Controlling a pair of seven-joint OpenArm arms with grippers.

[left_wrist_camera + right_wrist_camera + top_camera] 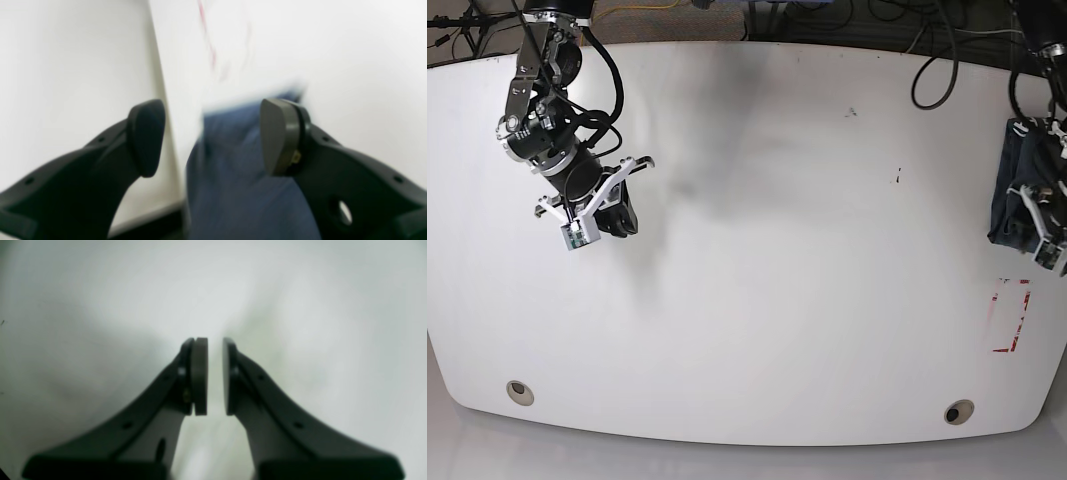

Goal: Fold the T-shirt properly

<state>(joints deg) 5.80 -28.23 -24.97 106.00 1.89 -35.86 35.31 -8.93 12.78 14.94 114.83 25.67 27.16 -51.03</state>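
Left wrist view: the left gripper [212, 136] stands spread wide, its two pads well apart with nothing between them; below and beyond it lies the T-shirt [233, 186], a blurred mass of dark navy cloth at the edge of the white tabletop [350, 66]; faint red marks [210, 50] show on the surface farther off; the blur hides the shirt's seams and hem.

Right wrist view: the right gripper [215, 376] has its pads drawn nearly together, a narrow slit of light between them and nothing pinched; only bare white tabletop lies under it; no cloth is in sight.

Base view: the T-shirt [1017, 195] sits bunched in a compact heap at the far right edge of the tabletop [777, 250], partly under the left arm's gripper [1045, 225], just above a red outlined rectangle [1010, 315]; the right gripper [597, 215] hangs over the opposite side, well apart from the shirt.

The cloth looks soft, light and limp; it will likely sag and drape from any hold and slide easily on the smooth top; a pinch on a thick edge, such as the collar, shoulder seam or hem, seems the surest place to draw it out flat.
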